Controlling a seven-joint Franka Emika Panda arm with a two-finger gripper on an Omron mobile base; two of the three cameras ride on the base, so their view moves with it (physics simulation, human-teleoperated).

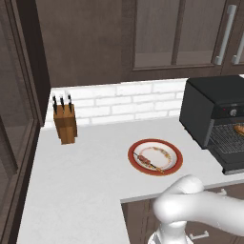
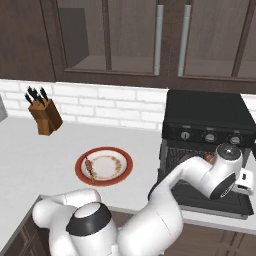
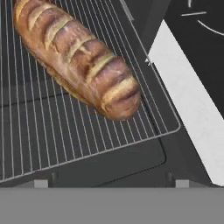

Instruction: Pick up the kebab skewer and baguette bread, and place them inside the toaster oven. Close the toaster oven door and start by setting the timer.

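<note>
The baguette bread (image 3: 78, 52) lies on the wire rack (image 3: 26, 131) inside the toaster oven (image 2: 207, 112); it also shows as a brown end (image 1: 239, 128) in the left base view. My gripper (image 3: 111, 183) hangs just over the rack's front edge, open, fingertips wide apart with nothing between them and clear of the loaf. The toaster oven door (image 2: 210, 202) is folded down flat. The kebab skewer (image 1: 148, 161) (image 2: 90, 167) rests on a red-rimmed plate (image 1: 177, 159) on the counter, left of the oven. Small dials (image 2: 210, 136) sit on the oven's front strip; which is the timer I cannot tell.
A wooden knife block (image 1: 65, 121) stands by the white brick backsplash at the far left. The white counter (image 1: 81, 190) runs from it to the oven. Dark wall cabinets (image 2: 125, 40) hang overhead. My white arm (image 2: 190, 175) reaches across the oven's open front.
</note>
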